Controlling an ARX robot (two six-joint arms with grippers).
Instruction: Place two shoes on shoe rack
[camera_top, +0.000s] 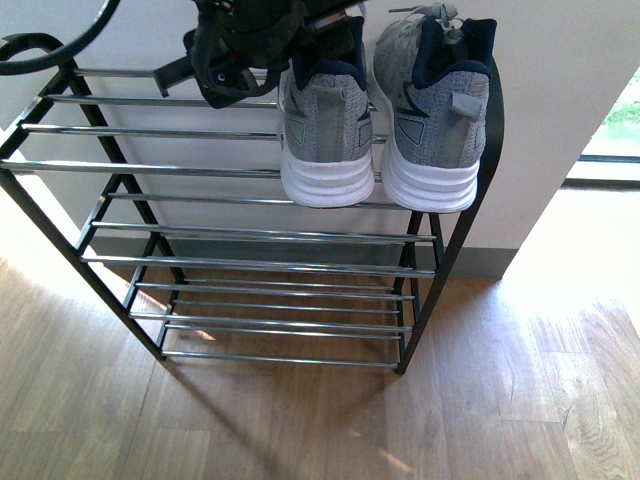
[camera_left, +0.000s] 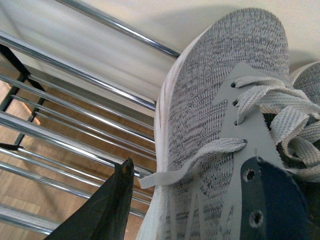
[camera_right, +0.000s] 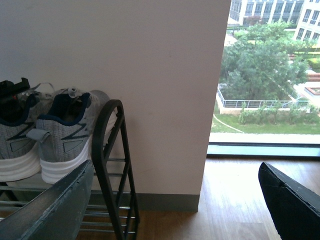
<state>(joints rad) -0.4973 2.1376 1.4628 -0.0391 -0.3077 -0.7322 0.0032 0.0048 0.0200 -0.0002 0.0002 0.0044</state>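
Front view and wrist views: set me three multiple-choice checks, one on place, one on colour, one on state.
1. Where do the two grey knit sneakers stand on the black-framed chrome-rod shoe rack? A top shelf, right end; B lowest shelf; C middle shelf, left end.
2. Their soles are: A black; B white; C red.
3. The right gripper is: A shut on a sneaker; B shut on a lace; C open, empty.
A: both sit on top rods. B: white soles show. C: fingers apart, nothing between.

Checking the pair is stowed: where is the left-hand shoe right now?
In the front view the left shoe sits on the top shelf of the rack, toward its right end, heel facing the camera, beside the other shoe.
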